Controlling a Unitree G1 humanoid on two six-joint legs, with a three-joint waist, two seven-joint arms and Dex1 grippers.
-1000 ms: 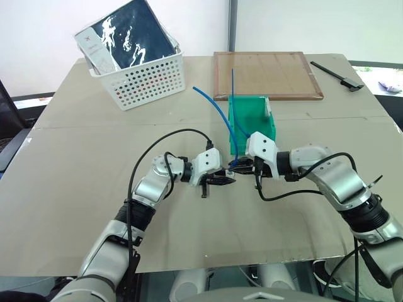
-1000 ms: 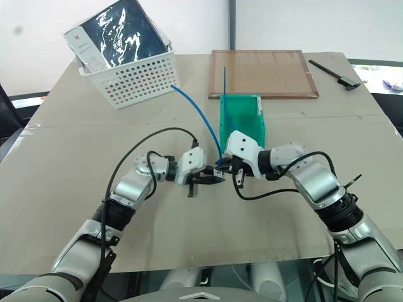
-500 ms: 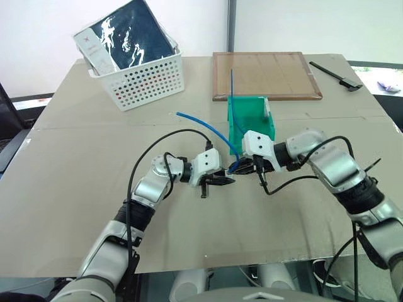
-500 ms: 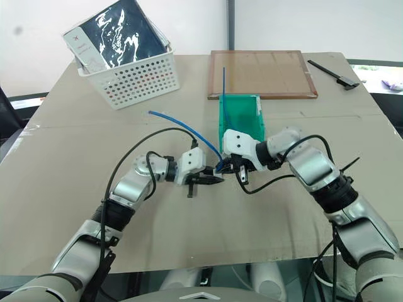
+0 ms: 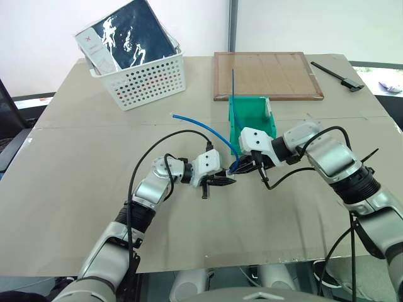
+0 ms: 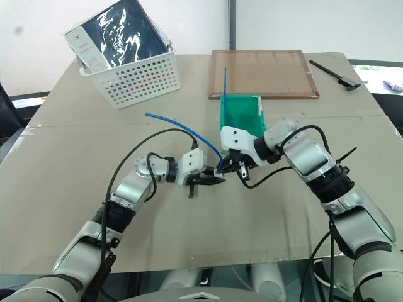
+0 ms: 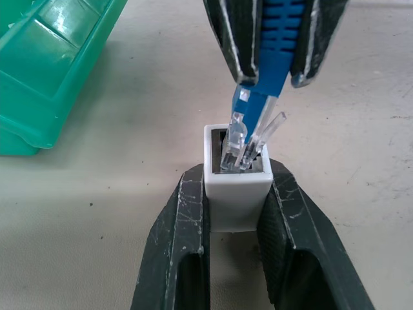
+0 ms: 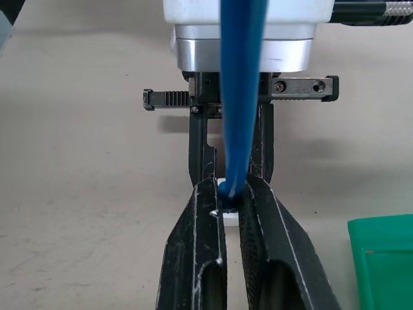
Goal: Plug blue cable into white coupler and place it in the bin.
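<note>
the thin, bright blue network cable (image 5: 211, 129) is light and springy, so its free length will swing wherever the wrist turns; the sensible hold is right behind the plug, on the ribbed blue boot, and that is where the right gripper (image 7: 274, 48) clamps it, jaws narrow on the boot. the small clear plastic plug (image 7: 248, 143) looks fragile, its latch tab thin enough to snap if pushed in crooked. the tiny white plastic cube coupler (image 7: 236, 184) is hard and smooth, likely to slip or twist; the left gripper (image 7: 233, 213) pinches it across two opposite side walls, fingers closed down to its width, leaving the socket face free.

the two grippers meet above the tan cardboard tabletop (image 5: 94, 189), just in front of the small green plastic bin (image 5: 252, 113), which stands well apart from the white perforated basket (image 5: 141, 75) at the far left.

the coupler's dark socket opens toward the right gripper. the plug's long axis runs from the boot into that opening, slightly tilted against the socket's axis, with the tip already inside the rim; by my judgement it is not yet seated. behind the right gripper the cable arcs up and away toward the robot's left, its far end hanging free over the table.
</note>
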